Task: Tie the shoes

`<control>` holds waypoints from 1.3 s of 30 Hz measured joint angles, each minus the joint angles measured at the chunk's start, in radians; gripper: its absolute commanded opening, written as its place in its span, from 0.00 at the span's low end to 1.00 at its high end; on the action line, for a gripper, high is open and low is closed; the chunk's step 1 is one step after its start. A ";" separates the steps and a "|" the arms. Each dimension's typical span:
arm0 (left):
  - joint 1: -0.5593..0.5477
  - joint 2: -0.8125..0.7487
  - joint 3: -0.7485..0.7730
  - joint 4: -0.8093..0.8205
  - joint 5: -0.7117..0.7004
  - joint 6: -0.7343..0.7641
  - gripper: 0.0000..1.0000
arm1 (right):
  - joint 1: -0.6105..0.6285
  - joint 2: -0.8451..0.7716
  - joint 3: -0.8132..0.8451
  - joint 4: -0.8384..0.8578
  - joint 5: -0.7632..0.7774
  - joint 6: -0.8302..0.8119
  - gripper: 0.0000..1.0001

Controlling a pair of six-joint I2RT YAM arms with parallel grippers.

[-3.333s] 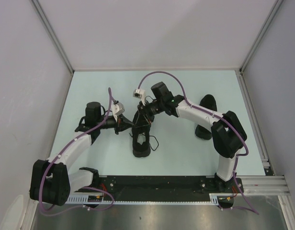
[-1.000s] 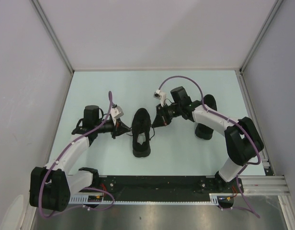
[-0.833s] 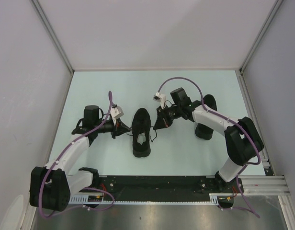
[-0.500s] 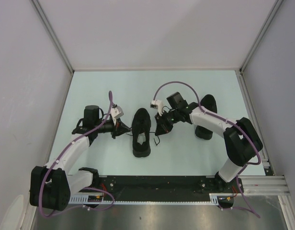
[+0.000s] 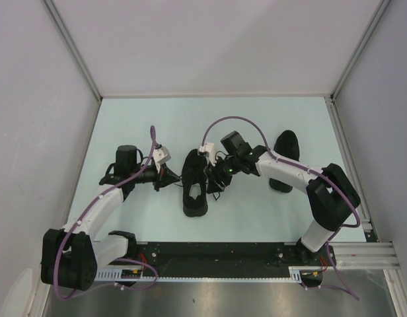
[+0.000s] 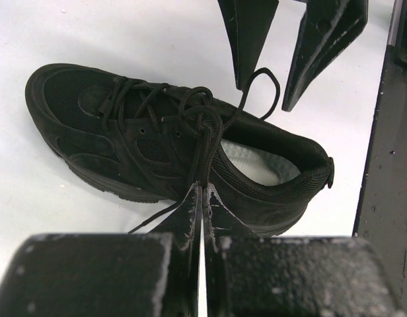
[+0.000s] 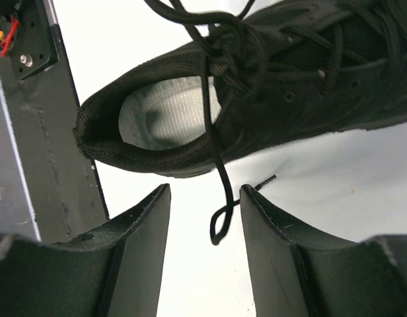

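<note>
On the pale table [image 5: 137,125], the all-black low-top sneaker [image 5: 195,188] lies at centre frame. Your left gripper [image 6: 202,189] pinches a thin black lace [image 6: 203,142]. Your right gripper [image 7: 205,195] is spread around the loose lace end [image 7: 217,221]. No bow appears formed, so the tying remains.

Pale table [image 5: 137,119] bears a sneaker [image 5: 194,198], perhaps another shoe [image 5: 286,145].

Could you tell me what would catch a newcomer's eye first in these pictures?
A black sneaker lies on the table, toe away from the arm bases, an arm on each side. The left gripper is shut on a lace drawn taut from the tangle over the tongue. The right gripper stands open by the heel, straddling a loose lace loop.
</note>
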 measured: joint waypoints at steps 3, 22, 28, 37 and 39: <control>0.000 0.000 0.000 0.000 0.000 0.000 0.00 | 0.016 0.000 0.010 -0.002 0.027 -0.021 0.52; 0.000 0.013 0.000 0.000 0.000 0.000 0.00 | 0.055 0.011 0.130 -0.133 0.101 -0.230 0.43; 0.000 0.015 0.000 0.000 0.000 0.000 0.00 | 0.060 0.040 0.130 -0.150 0.108 -0.254 0.15; 0.000 0.016 0.000 0.000 0.000 -0.001 0.00 | 0.050 0.043 0.131 -0.146 0.121 -0.214 0.00; 0.000 0.016 0.000 0.001 0.000 -0.005 0.00 | 0.036 0.043 0.131 -0.134 0.108 -0.178 0.00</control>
